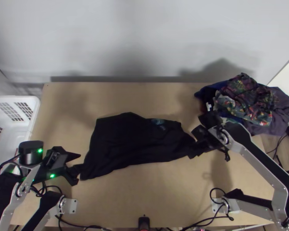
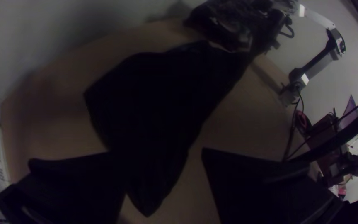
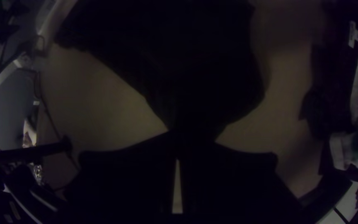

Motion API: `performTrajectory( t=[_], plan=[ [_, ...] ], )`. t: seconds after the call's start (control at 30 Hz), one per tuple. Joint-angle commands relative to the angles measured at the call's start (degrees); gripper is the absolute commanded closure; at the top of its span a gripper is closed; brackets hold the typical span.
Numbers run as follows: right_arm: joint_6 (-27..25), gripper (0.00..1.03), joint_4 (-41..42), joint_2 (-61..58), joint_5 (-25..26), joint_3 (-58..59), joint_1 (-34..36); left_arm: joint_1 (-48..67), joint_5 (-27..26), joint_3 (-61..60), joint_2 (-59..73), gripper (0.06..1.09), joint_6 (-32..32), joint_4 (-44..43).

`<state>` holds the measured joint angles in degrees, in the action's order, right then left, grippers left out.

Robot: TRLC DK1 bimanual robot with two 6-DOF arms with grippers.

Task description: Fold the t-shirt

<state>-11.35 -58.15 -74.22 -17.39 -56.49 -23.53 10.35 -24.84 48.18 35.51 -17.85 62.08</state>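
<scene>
The black t-shirt (image 1: pixel 133 144) lies across the middle of the table, fairly flat, narrowing to a gathered right end, with a small blue print near its far edge. At that end my right gripper (image 1: pixel 194 144) is shut on the cloth. My left gripper (image 1: pixel 78 168) is at the shirt's near left corner, fingers spread. In the left wrist view, a pointed corner of the t-shirt (image 2: pixel 154 103) lies between the parted fingers of my left gripper (image 2: pixel 158 152); contact cannot be told. The right wrist view has the t-shirt (image 3: pixel 179 62) tapering into my right gripper (image 3: pixel 192 141).
A heap of clothes (image 1: pixel 248 100), patterned and dark, lies at the table's far right corner, just beyond the right gripper. A white basket (image 1: pixel 36 106) stands off the left edge. Bare wood (image 1: pixel 144 192) shows in front of the shirt and behind it.
</scene>
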Motion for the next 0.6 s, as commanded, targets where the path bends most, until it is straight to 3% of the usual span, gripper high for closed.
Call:
performTrajectory(
  t=[0.0,0.23,0.4,0.57],
  plan=[
    [-0.2,1.00,-0.1,-0.1,0.4,2.5,-0.9,3.5,0.1,3.2,4.8,0.16,-2.5,1.0],
    [1.8,1.00,-0.1,-0.3,0.3,1.3,-2.8,12.9,4.5,3.5,17.1,0.16,-8.3,2.0],
    [2.3,1.00,-0.1,0.0,0.4,1.1,-2.8,19.4,17.0,1.4,21.4,0.16,-13.6,0.6],
    [2.7,1.00,-0.1,-0.4,0.3,0.8,-4.1,19.5,20.4,0.1,26.5,0.16,-18.4,-5.0]
  ],
)
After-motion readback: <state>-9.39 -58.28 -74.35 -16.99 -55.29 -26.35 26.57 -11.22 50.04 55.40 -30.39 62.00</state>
